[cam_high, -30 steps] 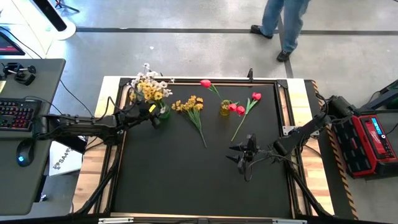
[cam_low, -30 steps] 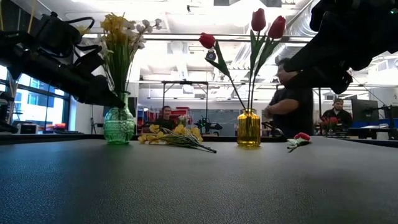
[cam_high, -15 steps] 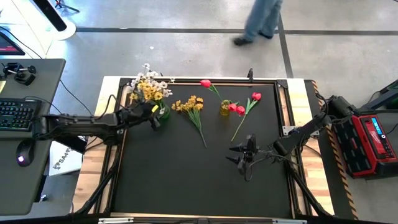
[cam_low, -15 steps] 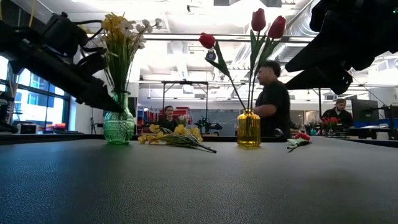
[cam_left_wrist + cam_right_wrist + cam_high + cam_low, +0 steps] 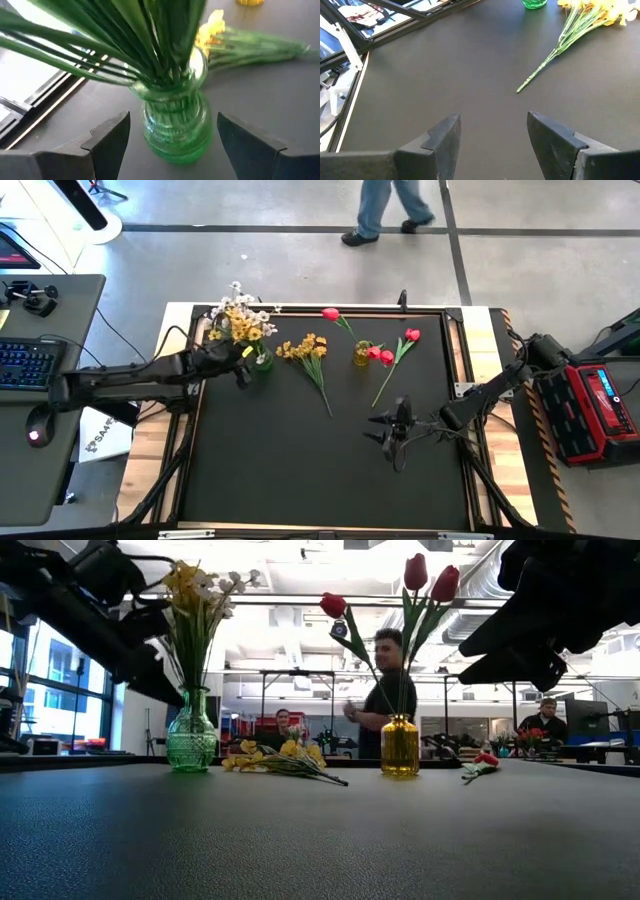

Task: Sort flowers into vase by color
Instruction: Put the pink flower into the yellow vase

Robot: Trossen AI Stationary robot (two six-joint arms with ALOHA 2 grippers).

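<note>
A green glass vase (image 5: 262, 361) (image 5: 191, 741) (image 5: 176, 127) stands at the table's far left and holds yellow and white flowers (image 5: 238, 321). My left gripper (image 5: 240, 367) (image 5: 172, 121) is open just left of it, its fingers to either side of the vase without touching. A yellow vase (image 5: 361, 356) (image 5: 400, 746) holds red tulips (image 5: 416, 573). A yellow bunch (image 5: 305, 350) (image 5: 585, 15) and one red tulip (image 5: 411, 335) (image 5: 482, 761) lie flat on the table. My right gripper (image 5: 390, 436) (image 5: 492, 122) hovers open near the table's right side.
The black mat (image 5: 300, 470) is bare across its near half. A wooden border and metal frame (image 5: 480, 390) run around it. A desk with a keyboard (image 5: 25, 365) stands to the left. A person (image 5: 385, 205) walks past the far side, and others show in the room beyond.
My left gripper has drawn back from the green vase toward the table's left edge and risen somewhat. The vase and its flowers have stayed in place. A person has walked leftward beyond the table's far edge.
</note>
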